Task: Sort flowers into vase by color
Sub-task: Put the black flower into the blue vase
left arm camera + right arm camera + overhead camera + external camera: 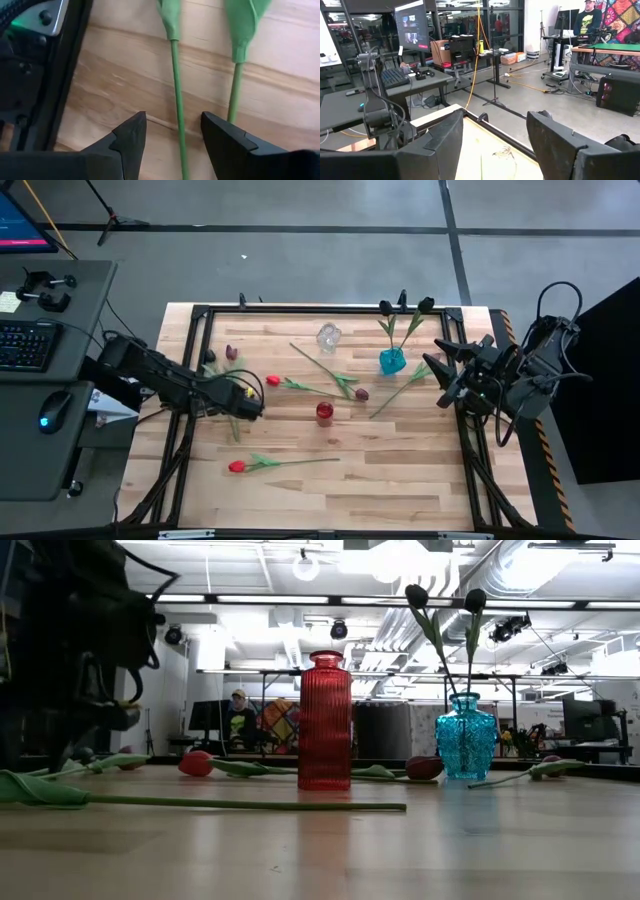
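Left gripper [172, 132] low over table [400, 470], fingers spread astride green stem [176, 90], not pinching. Right gripper [442, 372] spread, empty, raised at right edge. Two dark flowers [405, 308] in blue vase [392, 361]; red vase [324, 411] mid-table; others lying loose.

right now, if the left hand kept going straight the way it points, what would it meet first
Most likely a green flower stem lying on the table. The left hand is open and low, with that stem running between its fingers; a second stem lies just beside it.
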You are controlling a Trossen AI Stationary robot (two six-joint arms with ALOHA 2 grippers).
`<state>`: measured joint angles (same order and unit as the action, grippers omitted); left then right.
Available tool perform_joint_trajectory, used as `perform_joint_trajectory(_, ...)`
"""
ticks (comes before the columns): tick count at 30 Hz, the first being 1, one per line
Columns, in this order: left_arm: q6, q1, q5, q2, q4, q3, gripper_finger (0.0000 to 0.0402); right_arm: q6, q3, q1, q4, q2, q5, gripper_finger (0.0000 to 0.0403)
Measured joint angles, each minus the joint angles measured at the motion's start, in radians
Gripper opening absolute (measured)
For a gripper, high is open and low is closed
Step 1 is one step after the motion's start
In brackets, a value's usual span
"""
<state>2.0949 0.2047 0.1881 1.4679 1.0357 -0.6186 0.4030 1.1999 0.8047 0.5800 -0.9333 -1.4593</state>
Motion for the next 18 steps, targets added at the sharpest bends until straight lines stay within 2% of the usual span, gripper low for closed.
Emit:
perform_joint_trajectory(5, 0.018, 0.004, 0.014, 0.058, -0.037, -0.003, 0.0155, 0.0, 0.0, 0.0, 0.001, 0.0, 0.0, 0.0209)
perform_joint_trajectory(7, 0.027, 0.013, 0.021, 0.07, -0.047, -0.006, 0.0123, 0.0, 0.0, 0.0, 0.002, 0.0, 0.002, 0.0209)
perform_joint_trajectory(11, 0.046, 0.041, 0.044, 0.057, -0.056, -0.026, 0.0025, 0.0, 0.0, 0.0, 0.007, 0.0, 0.016, 0.0209)
perform_joint_trajectory(12, 0.056, 0.05, 0.056, 0.053, -0.052, -0.03, 0.0013, 0.0, 0.0, 0.0, 0.007, 0.0, 0.016, 0.0209)
perform_joint_trajectory(15, 0.078, 0.059, 0.06, 0.014, -0.027, -0.05, 0.0012, 0.0, 0.0, 0.0, 0.007, 0.0, 0.016, 0.0209)
perform_joint_trajectory(18, 0.08, 0.064, 0.115, -0.039, 0.055, -0.07, 0.0003, 0.0, 0.0, 0.0, 0.007, 0.0, 0.016, 0.0209)
